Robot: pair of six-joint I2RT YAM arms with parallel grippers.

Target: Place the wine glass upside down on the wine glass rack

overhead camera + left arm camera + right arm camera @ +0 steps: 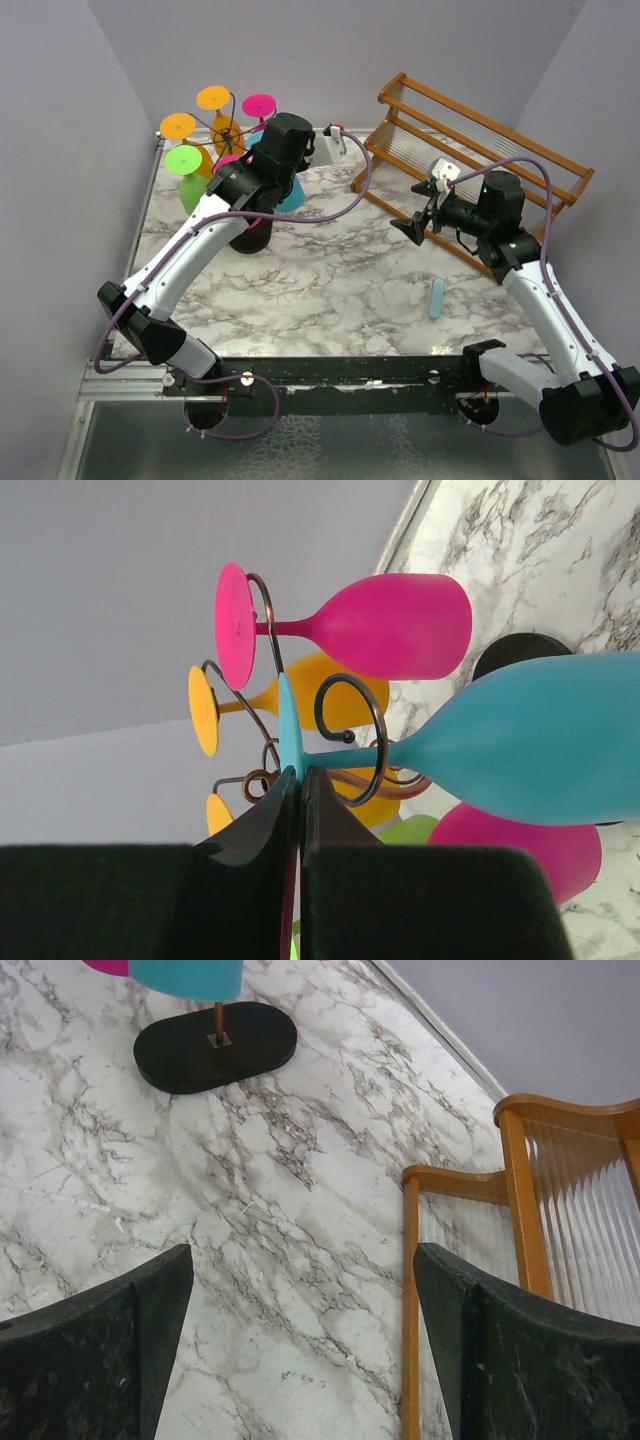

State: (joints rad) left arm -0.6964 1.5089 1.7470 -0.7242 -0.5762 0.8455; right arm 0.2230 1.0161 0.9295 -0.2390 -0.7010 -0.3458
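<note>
- Spreading under both arms is the white, grey-veined marble tabletop (pixel 330 280).
- At its far right stands a large brown wooden slatted rack (pixel 500 140), just beside the right arm.
- At the far left stands the thin dark wire wine glass rack (pixel 375 730), with curled spiral arms, a slim post and a black oval base (pixel 215 1045). It carries pink (pixel 390 625), orange (pixel 320 690) and green (pixel 190 175) plastic glasses, their flat feet uppermost.
- The teal plastic wine glass (pixel 540 740) hangs on that wire rack. Its stem is threaded through one spiral curl, and its bowl points down above the base.
- The left gripper (pixel 300 777) is clenched, its black jaws pressed together. Their tips meet the rim of the teal glass's foot, which shows edge-on directly ahead of them. That rim is nipped between the tips.
- The right gripper (pixel 300 1260) is released, its jaws spread wide over bare marble with nothing between them. It is well apart from the teal glass.
- A small pale blue oblong object (pixel 437 298) lies on the marble near the right arm.
</note>
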